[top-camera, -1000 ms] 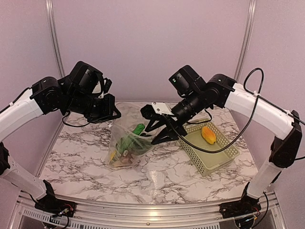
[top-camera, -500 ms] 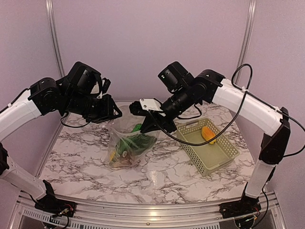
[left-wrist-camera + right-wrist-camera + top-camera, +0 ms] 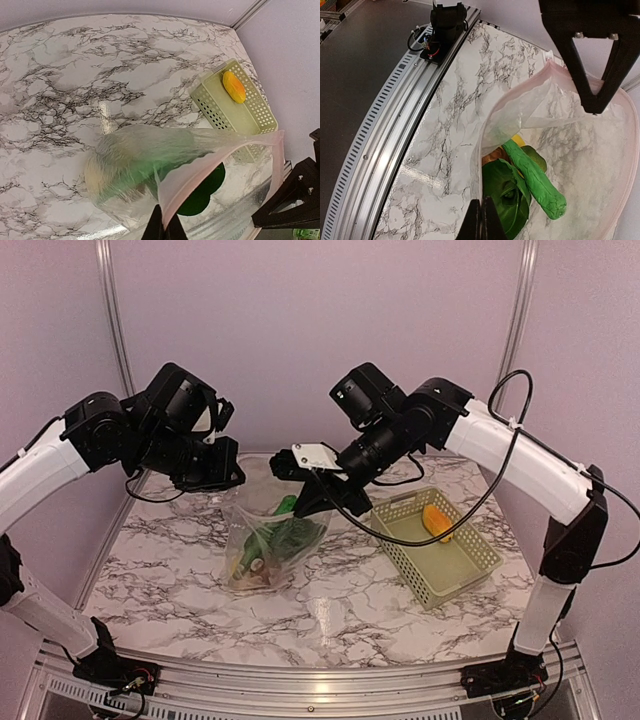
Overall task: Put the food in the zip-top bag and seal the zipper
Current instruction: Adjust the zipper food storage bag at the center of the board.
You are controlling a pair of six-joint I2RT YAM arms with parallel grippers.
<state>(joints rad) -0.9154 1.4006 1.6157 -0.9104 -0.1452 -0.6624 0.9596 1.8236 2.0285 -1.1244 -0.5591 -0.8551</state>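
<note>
Fingertips of the left gripper point(image 3: 165, 226) and right gripper point(image 3: 481, 221) pinch tight on opposite sides of the pinkish zipper point(image 3: 492, 112), holding the clear crinkly zip-top bag point(image 3: 262, 548) open, its bottom on the marble table point(image 3: 340, 610); only the right wrist view sharply shows the green vegetable point(image 3: 535, 182) inside, and the orange-yellow piece point(image 3: 436, 522) lies in the basket point(image 3: 455, 575)

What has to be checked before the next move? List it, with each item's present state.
1. Left gripper shut on the zip-top bag at its rim: ok.
2. Right gripper shut on the rim's other side: ok.
3. Bag mouth held open between them: ok.
4. Green vegetable inside the bag: ok.
5. All food inside: not ok, the orange piece lies in the basket.
6. Zipper sealed: not ok.
</note>
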